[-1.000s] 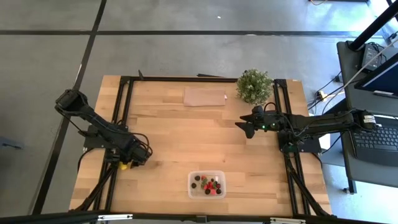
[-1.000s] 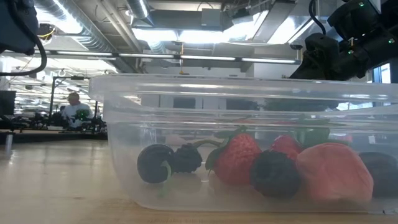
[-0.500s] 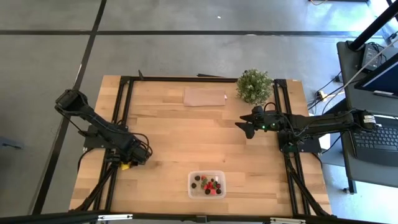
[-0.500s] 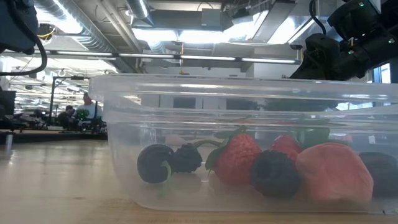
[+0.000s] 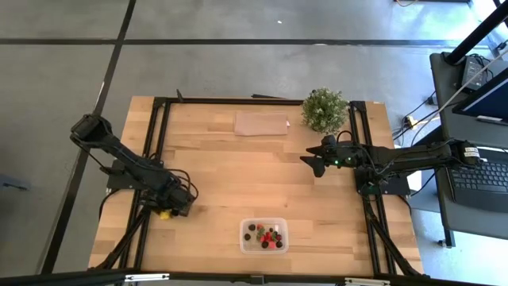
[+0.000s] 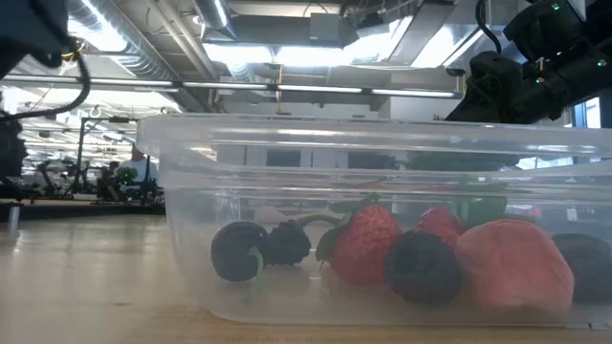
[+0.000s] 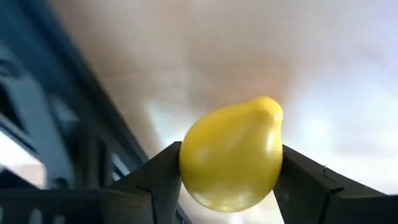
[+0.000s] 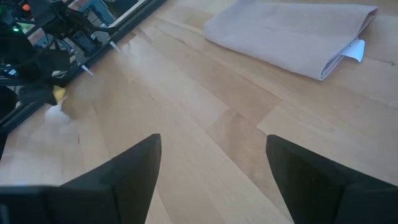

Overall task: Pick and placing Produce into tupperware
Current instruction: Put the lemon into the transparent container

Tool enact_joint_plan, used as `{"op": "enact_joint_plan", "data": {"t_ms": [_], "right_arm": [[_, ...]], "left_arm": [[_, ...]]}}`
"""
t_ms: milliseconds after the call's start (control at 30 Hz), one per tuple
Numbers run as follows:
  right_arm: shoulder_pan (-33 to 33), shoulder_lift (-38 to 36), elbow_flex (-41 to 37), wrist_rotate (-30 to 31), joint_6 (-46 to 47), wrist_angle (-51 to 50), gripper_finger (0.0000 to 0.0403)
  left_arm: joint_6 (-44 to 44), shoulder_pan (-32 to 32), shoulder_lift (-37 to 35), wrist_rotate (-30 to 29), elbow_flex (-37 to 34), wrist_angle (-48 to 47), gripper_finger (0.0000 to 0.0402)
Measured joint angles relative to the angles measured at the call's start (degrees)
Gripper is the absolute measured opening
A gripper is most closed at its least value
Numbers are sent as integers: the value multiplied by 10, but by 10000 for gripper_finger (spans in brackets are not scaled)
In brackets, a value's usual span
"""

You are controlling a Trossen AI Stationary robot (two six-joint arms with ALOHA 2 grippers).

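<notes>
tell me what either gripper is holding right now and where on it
The left gripper is shut on the yellow lemon, one finger on each of its sides across the wide middle. The right gripper is open and holds nothing.

The left gripper, its jaws clamped on the lemon, has shifted slightly along the bench's left edge, toward the near side and a little inward. In the low view, the left arm's cable has moved and the background person has shifted right.
</notes>
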Motion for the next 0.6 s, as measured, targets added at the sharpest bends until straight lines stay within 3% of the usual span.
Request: {"op": "enact_joint_plan", "data": {"t_ms": [133, 300, 600], "right_arm": [[0, 0, 0, 0, 0, 0, 291], [0, 0, 0, 0, 0, 0, 291], [0, 0, 0, 0, 3, 5, 291]], "left_arm": [[38, 5, -9, -3, 24, 47, 202], [85, 28, -28, -70, 49, 173, 205], [307, 102, -38, -230, 57, 605, 206]]}}
